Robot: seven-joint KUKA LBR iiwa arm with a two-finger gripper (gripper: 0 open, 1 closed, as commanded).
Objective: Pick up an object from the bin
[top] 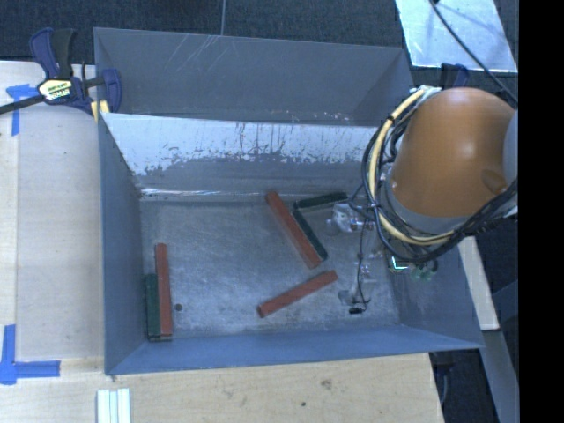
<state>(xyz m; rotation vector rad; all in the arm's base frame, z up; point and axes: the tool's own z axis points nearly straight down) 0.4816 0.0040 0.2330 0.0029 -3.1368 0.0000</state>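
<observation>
- Orange domed wrist cover (449,152) uppermost, ringed by cables, over the right side of the grey bin (256,86).
- Gripper (358,300) hanging below and left of that cover, thin and dark, low over the floor near the front right corner.
- Width of its opening: cannot tell. Likewise whether anything is gripped.
- Nearest item: lower red-brown bar (297,293), flat on the floor and slanted, right end nearer the back wall and just left of the gripper. Touching or apart: not readable.
- Farther back: second red-brown bar (295,230), slanted the other way, with a slanted dark green bar (310,233) tight against its right edge.
- Rear dark green bar (319,203) behind these, running rightward toward the arm. Right end lost among metal parts and cables.
- Well apart, by the left wall: long red-brown bar (162,276) lying front to back, with a short dark green bar (152,308) just beside it on the left.
- Right-hand corner of the floor partly hidden under cover and cables.
</observation>
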